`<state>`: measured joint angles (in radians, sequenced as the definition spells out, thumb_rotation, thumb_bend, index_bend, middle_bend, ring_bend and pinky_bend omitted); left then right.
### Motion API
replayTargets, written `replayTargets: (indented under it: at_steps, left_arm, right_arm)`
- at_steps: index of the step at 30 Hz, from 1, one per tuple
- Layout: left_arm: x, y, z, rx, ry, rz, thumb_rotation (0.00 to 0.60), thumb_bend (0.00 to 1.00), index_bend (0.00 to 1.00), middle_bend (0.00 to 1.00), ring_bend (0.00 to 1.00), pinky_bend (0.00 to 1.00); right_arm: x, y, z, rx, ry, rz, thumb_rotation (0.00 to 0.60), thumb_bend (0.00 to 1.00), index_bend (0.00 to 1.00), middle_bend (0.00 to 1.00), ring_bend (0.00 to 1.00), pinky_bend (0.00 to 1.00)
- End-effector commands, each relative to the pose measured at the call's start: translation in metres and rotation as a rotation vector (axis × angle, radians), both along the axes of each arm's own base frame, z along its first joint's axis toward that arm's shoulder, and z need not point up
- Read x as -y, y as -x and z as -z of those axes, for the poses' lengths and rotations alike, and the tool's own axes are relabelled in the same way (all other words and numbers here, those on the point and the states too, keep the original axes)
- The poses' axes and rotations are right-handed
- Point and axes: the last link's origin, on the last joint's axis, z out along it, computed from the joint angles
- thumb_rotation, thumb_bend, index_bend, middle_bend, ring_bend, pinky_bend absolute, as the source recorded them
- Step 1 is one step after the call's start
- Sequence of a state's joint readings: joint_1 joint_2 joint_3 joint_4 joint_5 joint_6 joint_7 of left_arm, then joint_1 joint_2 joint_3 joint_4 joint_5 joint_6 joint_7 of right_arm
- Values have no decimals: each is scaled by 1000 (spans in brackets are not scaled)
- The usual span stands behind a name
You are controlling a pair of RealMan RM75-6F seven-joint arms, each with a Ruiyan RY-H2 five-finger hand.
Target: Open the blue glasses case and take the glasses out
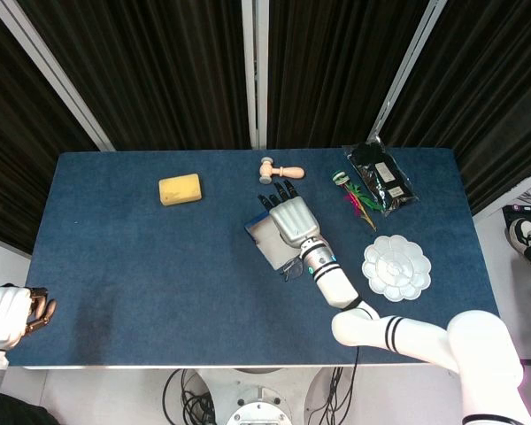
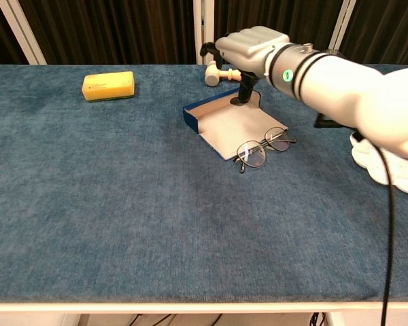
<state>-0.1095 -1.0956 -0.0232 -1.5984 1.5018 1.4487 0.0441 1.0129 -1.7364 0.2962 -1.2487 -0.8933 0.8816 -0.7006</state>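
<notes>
Now glasses (image 2: 262,147) lie just before the robot hand (image 2: 250,49).

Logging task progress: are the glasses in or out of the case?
Out. The glasses lie on the table at the open blue case's near edge; its pale interior is empty.
</notes>
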Motion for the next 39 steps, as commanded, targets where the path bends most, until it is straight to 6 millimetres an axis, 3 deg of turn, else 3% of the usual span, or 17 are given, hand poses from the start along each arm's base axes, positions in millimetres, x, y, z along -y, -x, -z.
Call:
replayTargets:
  at_steps: [1, 6, 13, 19, 28, 39]
  left_arm:
    - [0, 0, 0, 0, 0, 0, 600, 387, 842, 986, 840, 659]
    - [0, 0, 0, -4, -1, -1, 600, 387, 842, 986, 840, 658]
    - [0, -1, 1, -5, -2, -3, 600, 387, 842, 986, 841, 657]
    - [0, -1, 0, -3, -2, -3, 600, 386, 842, 986, 840, 657]
    - [0, 0, 0, -1, -1, -3, 600, 387, 842, 986, 840, 657]
    - [0, 0, 0, -1, -2, -2, 600, 387, 842, 986, 841, 657]
  right_arm:
    - [-21, 28, -20, 6, -62, -13, 600, 196, 265, 244, 0, 0]
    - [-39, 53, -25, -42, -115, -27, 600, 197, 359, 241, 0, 0]
    - [-43, 71, -12, -56, -137, -32, 600, 197, 411, 239, 0, 0]
    - [-43, 75, -2, -77, -135, -53, 600, 213, 416, 238, 0, 0]
    - [-41, 79, 7, -91, -143, -55, 600, 322, 443, 241, 0, 0]
    - [-39, 82, 13, -103, -148, -46, 600, 330, 491, 251, 0, 0]
